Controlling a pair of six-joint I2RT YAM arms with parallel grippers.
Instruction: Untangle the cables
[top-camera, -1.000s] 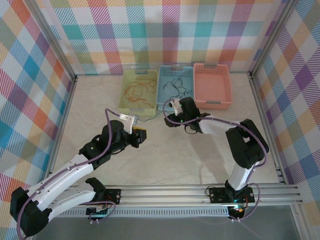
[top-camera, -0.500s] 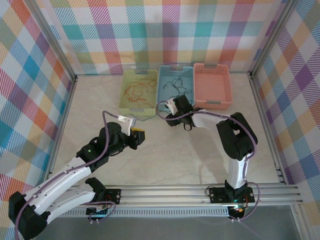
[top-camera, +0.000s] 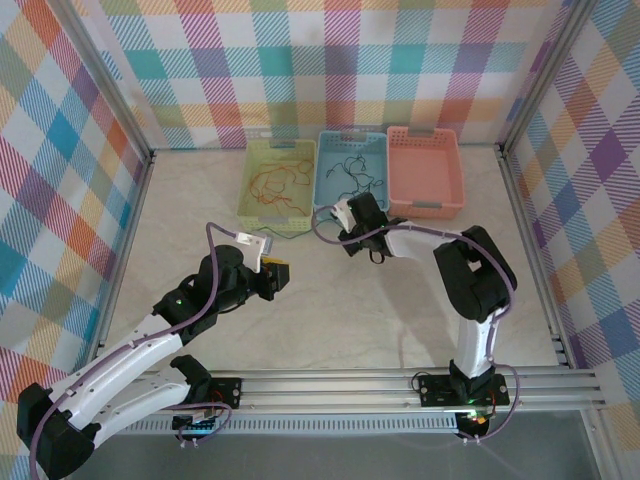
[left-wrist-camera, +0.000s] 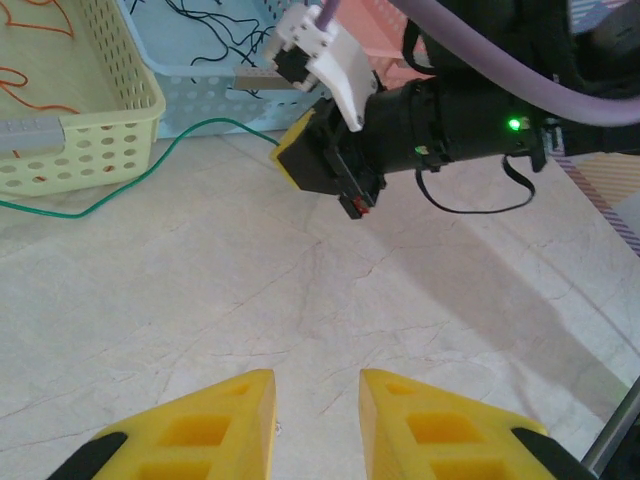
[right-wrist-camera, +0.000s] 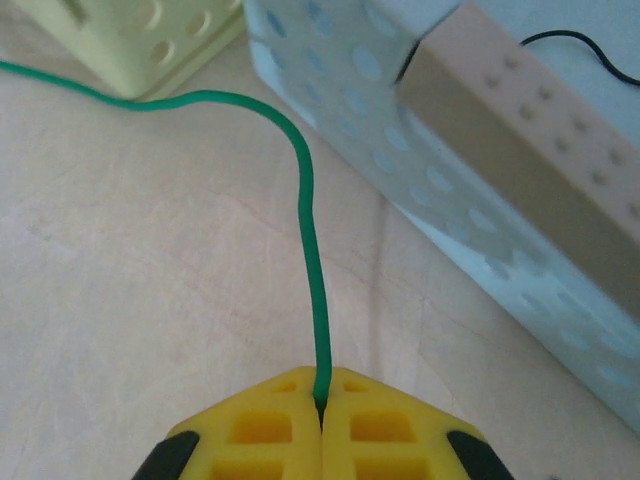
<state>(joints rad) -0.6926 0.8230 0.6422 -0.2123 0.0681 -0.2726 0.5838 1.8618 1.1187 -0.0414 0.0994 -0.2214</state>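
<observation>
My right jaws are clamped on the green cable (right-wrist-camera: 310, 270), low over the counter (right-wrist-camera: 150, 300) just in front of the blue basket (right-wrist-camera: 360, 90). The cable trails off left past the corner of the yellow basket (right-wrist-camera: 150, 40). My left jaws hang part-open and empty. I'd draw the cable away slowly, watching for a snag on that corner or a slip.

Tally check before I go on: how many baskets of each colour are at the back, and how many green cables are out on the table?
yellow basket: 1
blue basket: 1
pink basket: 1
green cable on the table, pinched in the right hand: 1
Total: 4
</observation>
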